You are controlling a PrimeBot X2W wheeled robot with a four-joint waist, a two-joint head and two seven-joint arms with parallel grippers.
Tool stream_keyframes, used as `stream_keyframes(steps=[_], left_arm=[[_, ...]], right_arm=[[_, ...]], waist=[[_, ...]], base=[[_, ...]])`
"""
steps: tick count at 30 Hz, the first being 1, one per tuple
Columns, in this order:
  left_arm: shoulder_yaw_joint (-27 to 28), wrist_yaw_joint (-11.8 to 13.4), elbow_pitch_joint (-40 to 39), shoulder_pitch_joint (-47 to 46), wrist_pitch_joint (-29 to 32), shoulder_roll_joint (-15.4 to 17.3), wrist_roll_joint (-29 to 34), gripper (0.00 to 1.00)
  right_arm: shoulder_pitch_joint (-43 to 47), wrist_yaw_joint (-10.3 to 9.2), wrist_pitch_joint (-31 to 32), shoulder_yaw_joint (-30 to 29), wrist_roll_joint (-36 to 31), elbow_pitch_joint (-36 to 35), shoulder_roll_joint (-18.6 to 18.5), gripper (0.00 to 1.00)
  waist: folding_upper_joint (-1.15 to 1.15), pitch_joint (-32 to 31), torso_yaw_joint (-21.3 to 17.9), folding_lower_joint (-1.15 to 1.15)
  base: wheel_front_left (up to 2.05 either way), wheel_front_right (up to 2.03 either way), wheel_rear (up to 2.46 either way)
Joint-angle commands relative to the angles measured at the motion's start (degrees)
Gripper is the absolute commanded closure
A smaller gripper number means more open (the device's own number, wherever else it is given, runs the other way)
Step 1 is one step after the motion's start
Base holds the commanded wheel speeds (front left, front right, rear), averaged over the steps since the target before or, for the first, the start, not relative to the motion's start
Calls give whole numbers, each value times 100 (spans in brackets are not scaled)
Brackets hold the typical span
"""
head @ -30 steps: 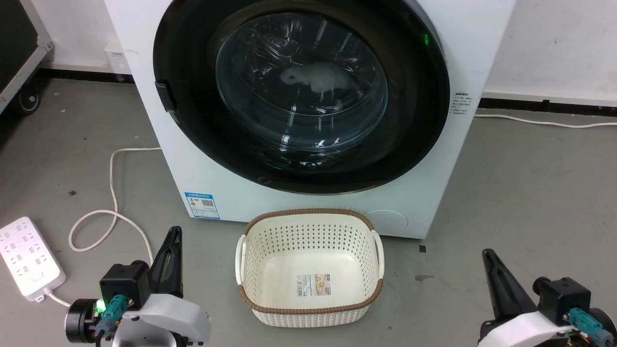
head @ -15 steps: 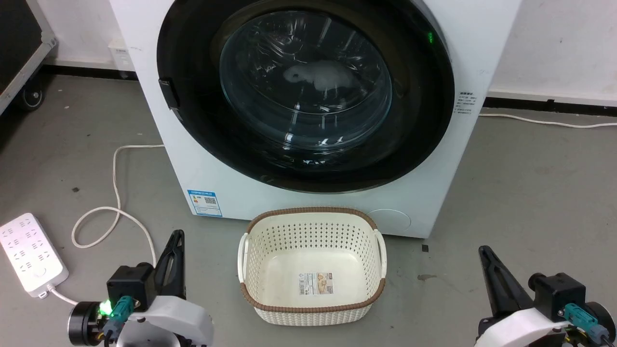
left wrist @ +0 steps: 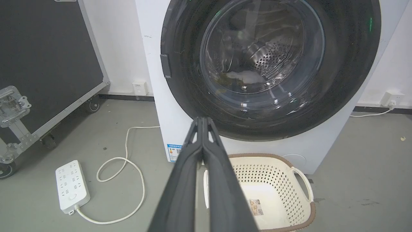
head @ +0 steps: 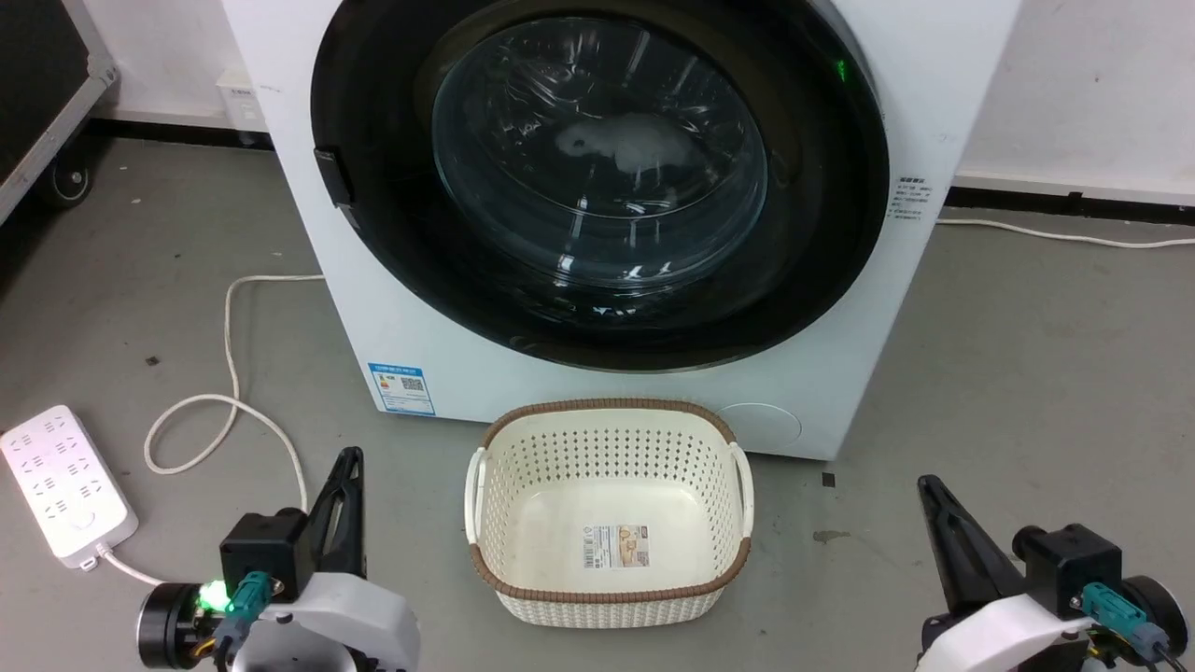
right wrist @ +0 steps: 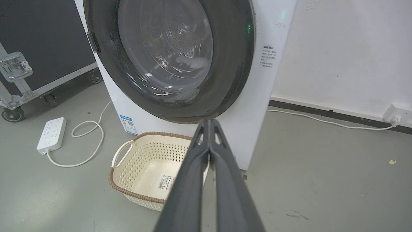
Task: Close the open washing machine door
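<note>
A grey floor (head: 1027, 355) is bounded at the back by a white wall (right wrist: 338, 48) with a black skirting strip (right wrist: 322, 111). A black wheeled case (left wrist: 42, 54) edged in metal is parked at the floor's left edge. Near it a white power strip (head: 61, 485) is laid, its cord (head: 228, 336) looped. A white socket (right wrist: 397, 114) is fixed low on the wall.

The glossy black-rimmed washing machine door (head: 597, 168) lies shut, flush against the upright white washing machine (head: 392, 317).

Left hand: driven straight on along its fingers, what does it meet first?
Probably the washing machine door, low on its black rim; the left hand aims there, above the basket. Depth is unclear.
</note>
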Motion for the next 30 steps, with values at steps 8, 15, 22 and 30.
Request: stream_keyframes(steps=[8,15,22,30], left_arm=[[120,-76,-35,86,85,-142,259,100],[226,-148,-47,104,161,-277,485,100],[281,-185,-53,113,201,-347,602,100],[281,-185,-53,113,201,-347,602,100]], right_arm=[[-131,-4,55,18,-112,-42,-12,100],[-168,-4,105,28,-200,-50,-13,100],[-186,-4,130,34,-246,-53,-14,100],[-186,-4,130,34,-246,-53,-14,100]], waist=[[0,15,29,0],[0,32,61,0],[0,41,78,0],[0,41,78,0]], base=[[0,0,0],[0,0,0],[0,0,0],[0,0,0]])
